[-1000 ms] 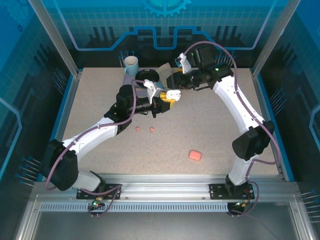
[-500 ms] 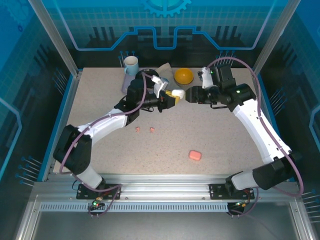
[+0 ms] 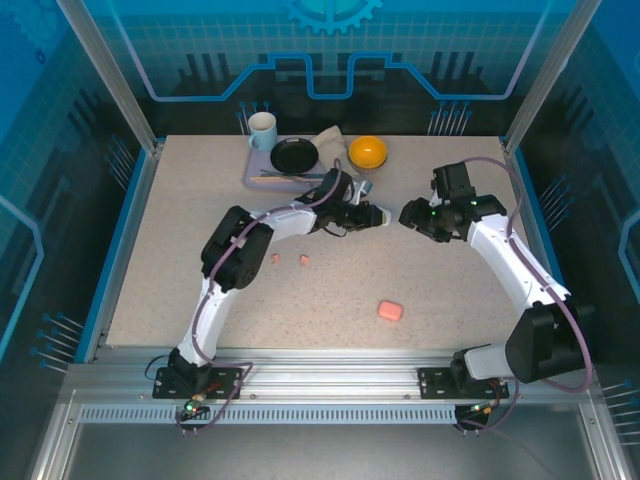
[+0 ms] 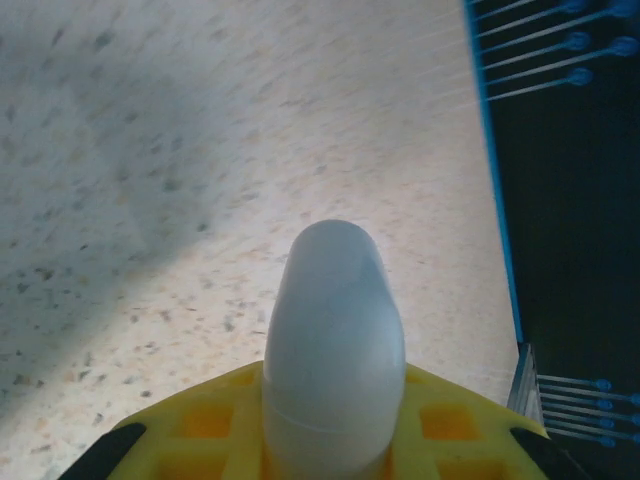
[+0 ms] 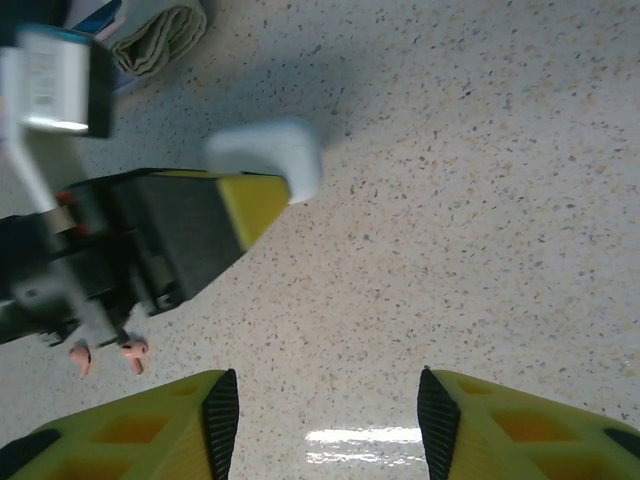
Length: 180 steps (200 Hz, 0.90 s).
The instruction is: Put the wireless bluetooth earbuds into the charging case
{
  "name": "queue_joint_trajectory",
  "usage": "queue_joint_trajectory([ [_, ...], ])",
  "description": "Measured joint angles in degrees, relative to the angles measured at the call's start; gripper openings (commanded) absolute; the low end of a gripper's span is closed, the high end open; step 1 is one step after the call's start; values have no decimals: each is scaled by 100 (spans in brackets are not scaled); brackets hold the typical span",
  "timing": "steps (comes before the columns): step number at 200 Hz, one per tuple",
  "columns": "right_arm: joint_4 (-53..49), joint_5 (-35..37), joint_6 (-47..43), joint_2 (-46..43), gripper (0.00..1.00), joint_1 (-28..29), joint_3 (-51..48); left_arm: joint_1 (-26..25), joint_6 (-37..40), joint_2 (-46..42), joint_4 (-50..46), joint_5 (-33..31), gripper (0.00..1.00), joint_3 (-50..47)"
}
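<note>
The left tool is clamped tight on the white charging case, rounded end poking out past the yellow fingers. The case's long axis runs straight on from the tool, and it aims at the right tool. From the left wrist the case looks closed, with a faint seam near the grip.

The right tool sits just beyond the case's free end, apart from it. Its jaws stand roughly half open with nothing between them, only bare speckled worktop below.

Now the key relation: the two salmon-pink earbuds lie side by side on the worktop, on the arm-base side of the white case and off toward the left arm's side. That puts them behind the left tool's body as the right wrist sees it. The left tool is nearer to them, but it is busy. The empty right tool looks like the free picker, and it would have to reach past the case to get there.

A salmon-pink case rests further toward the bases. White earbuds cannot be made out.
</note>
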Motion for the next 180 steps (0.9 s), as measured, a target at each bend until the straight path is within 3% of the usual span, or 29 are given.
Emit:
queue_joint_trajectory([
  [36,50,249,245,7,58,2,-291,-24,-393,699,-1073,-173,11,1082],
  [47,37,339,315,24,60,2,-376,-24,-439,815,-1268,-179,19,1329],
  [75,-140,603,437,35,66,111,-553,-22,-522,892,-1753,-306,69,1683],
  [79,-177,636,472,35,67,155,-570,-22,-520,892,-1834,-319,81,1762],
  [82,-205,682,466,35,68,190,-584,-24,-531,890,-1882,-337,95,1808],
  [84,-227,699,492,35,68,225,-597,-24,-494,887,-1926,-356,98,1840],
  [134,-785,1204,1215,11,80,1329,-994,-11,-175,601,-2859,-850,99,1954],
  [180,-1224,1547,2459,105,82,2341,-1233,153,258,-750,-3434,-1731,99,909],
])
